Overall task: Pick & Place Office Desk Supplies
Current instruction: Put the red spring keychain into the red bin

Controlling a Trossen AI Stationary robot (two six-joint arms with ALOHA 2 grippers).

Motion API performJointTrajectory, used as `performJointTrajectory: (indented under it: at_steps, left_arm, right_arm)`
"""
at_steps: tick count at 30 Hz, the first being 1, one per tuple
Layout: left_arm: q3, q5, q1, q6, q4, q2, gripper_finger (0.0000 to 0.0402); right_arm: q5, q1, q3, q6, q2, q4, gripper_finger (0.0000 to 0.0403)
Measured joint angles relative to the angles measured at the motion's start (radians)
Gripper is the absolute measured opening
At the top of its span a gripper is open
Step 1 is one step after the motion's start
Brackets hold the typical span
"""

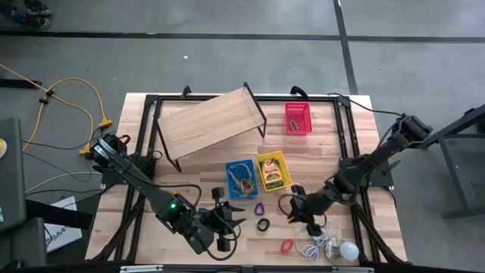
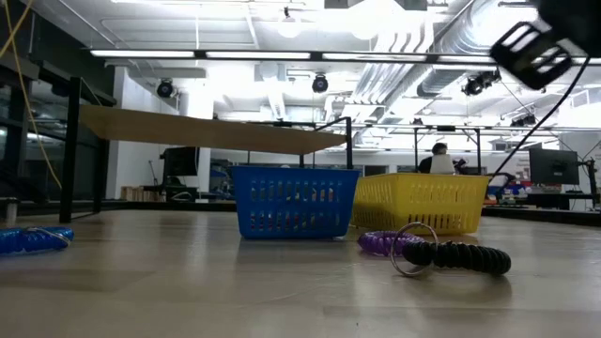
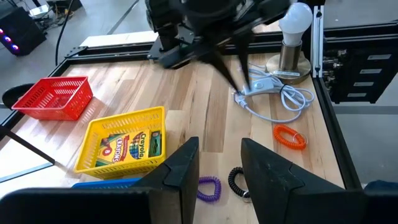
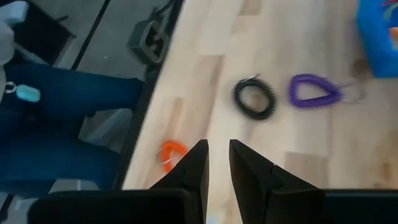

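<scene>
I am holding my left gripper (image 1: 229,221) well up over the near edge of the table, its two dark fingers (image 3: 184,163) standing apart with a plain gap and nothing between them. Off its tips, toward two o'clock, the purple coil loop (image 3: 210,188) and the black coil loop (image 3: 234,180) are lying flat on the bare wood, close together but not touching; I judge my right gripper is heading for the orange-red coil, while my left one is still. My right gripper (image 1: 290,205) is moving over the wood just past three o'clock of those loops, its fingers (image 4: 194,163) drawn close with only a narrow slit between them and empty.

The loops are springy spiral cords, ribbed and glossy, each carrying a thin metal ring. An orange-red coil (image 1: 286,246) is sitting nearer the table's front edge, beside the white bulb (image 1: 348,251) and its tangled white cord (image 3: 281,99).

Toward twelve o'clock from the loops, the blue basket (image 1: 241,180) and the yellow basket (image 1: 273,171) are standing side by side, touching, both of stiff plastic lattice. Some loops are already lying in the blue one, and the crayon box (image 3: 129,147), flat printed card, is lying in the yellow. The red basket (image 1: 298,118) is sitting well apart at one o'clock, near the tilted wooden board (image 1: 208,119).
</scene>
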Motion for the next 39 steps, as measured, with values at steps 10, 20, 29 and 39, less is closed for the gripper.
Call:
performJointTrajectory:
  at_steps: [10,20,29,39]
  left_arm:
    - [0.000,0.000,0.000,0.000,0.000,0.000,0.0113]
    - [0.000,0.000,0.000,0.000,0.000,0.000,0.0113]
    - [0.000,0.000,0.000,0.000,0.002,0.000,0.0113]
    - [0.000,0.000,0.000,0.000,0.002,0.000,0.0113]
  right_arm:
    - [0.046,0.110,0.000,-0.005,0.000,-0.016,0.0052]
    - [-0.010,0.110,0.000,-0.099,0.104,0.052,0.0052]
    - [-0.036,0.110,0.000,-0.179,0.302,0.234,0.0052]
    - [-0.023,0.110,0.000,-0.233,0.383,0.325,0.0052]
